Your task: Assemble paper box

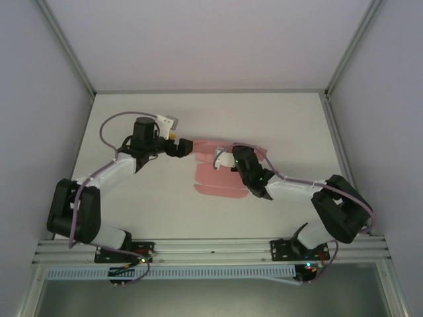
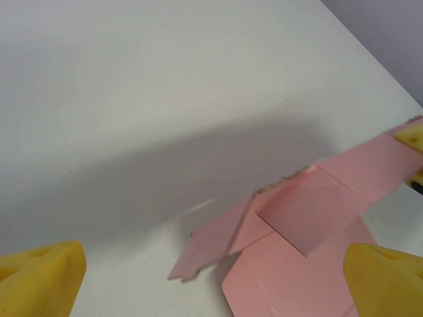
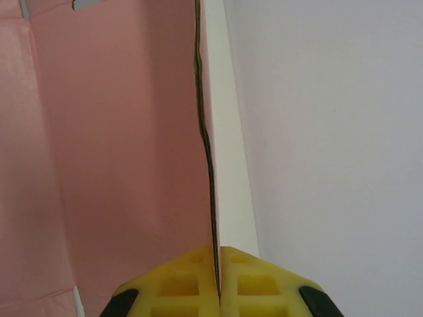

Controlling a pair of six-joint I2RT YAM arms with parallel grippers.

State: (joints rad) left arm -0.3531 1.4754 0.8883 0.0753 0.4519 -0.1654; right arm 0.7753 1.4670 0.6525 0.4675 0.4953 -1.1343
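Note:
The paper box is a pink die-cut card sheet lying mid-table, with one panel raised at its far end. My left gripper hovers just left of that far end. In the left wrist view it is open wide, its yellow fingertips far apart, and the sheet's flaps lie between and beyond them, untouched. My right gripper is over the sheet's far part. In the right wrist view it is shut on the thin edge of an upright pink panel.
The white table is enclosed by pale walls with metal posts at the back corners. A yellow fingertip of the right gripper shows at the right edge of the left wrist view, on the raised panel.

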